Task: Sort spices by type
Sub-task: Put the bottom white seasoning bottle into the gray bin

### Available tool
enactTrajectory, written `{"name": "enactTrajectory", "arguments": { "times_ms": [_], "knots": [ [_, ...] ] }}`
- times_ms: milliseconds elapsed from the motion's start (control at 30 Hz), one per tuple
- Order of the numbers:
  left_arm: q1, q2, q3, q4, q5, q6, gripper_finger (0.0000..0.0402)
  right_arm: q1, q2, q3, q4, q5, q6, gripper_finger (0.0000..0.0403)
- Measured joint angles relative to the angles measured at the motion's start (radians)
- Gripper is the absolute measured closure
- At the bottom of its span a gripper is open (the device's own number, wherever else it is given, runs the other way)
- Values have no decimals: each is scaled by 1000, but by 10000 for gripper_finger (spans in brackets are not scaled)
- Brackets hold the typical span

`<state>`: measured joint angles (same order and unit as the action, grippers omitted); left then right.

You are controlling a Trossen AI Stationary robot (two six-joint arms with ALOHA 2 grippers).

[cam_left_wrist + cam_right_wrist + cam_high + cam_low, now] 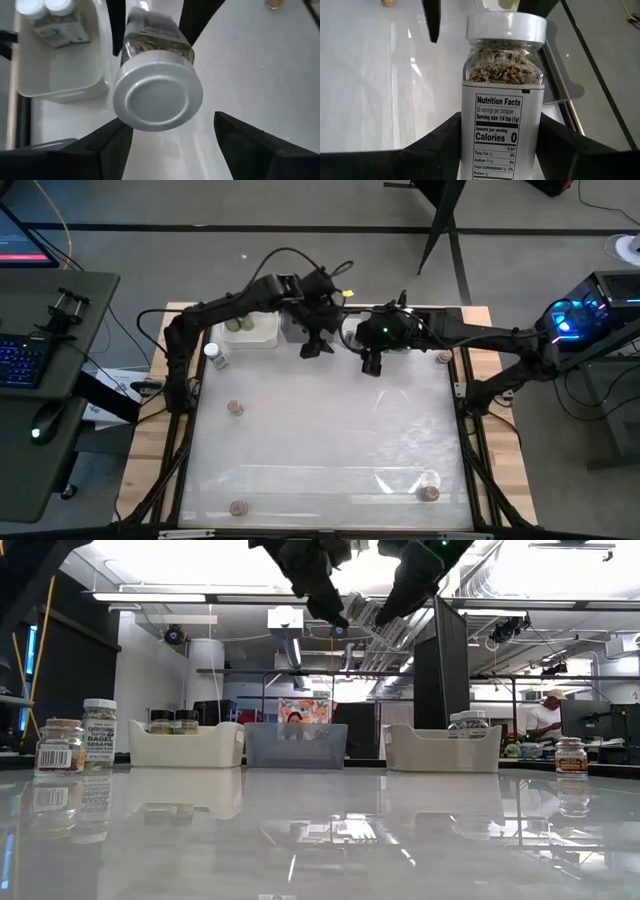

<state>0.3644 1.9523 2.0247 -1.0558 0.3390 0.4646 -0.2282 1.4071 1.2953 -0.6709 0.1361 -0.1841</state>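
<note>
My right gripper is shut on a white-capped spice jar and holds it high above the table's far middle, in front of the bins. The jar also shows in the low view. My left gripper hangs open just to its left. Its fingers stand on either side of the jar's white cap, which faces them. I cannot tell whether they touch it. Other spice jars stand upright on the table: a white-capped one and several cork-capped ones. My right gripper pinches the jar's labelled body between its two fingers, at the end away from the cap. The jar lies along the fingers, its white cap sticking out past their tips. The fingers slant down from the table's right. The jar is clear of the table.
Three bins line the far edge: a white one with two jars in it, a grey one and a white one. Cork-capped jars stand at the near corners and at the far right.
</note>
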Motion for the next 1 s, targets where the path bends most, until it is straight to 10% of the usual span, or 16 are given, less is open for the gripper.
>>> {"name": "enactTrajectory", "arguments": {
  "times_ms": [200, 1000],
  "knots": [
    [-9, -17, 2, 11, -200, -4, 140, 11, -1, 0, -35, 5, 3, 200],
    [-64, -37, 4, 38, -130, 65, 140, 22, 0, 0, -21, 36, -7, 205]
  ]
}}
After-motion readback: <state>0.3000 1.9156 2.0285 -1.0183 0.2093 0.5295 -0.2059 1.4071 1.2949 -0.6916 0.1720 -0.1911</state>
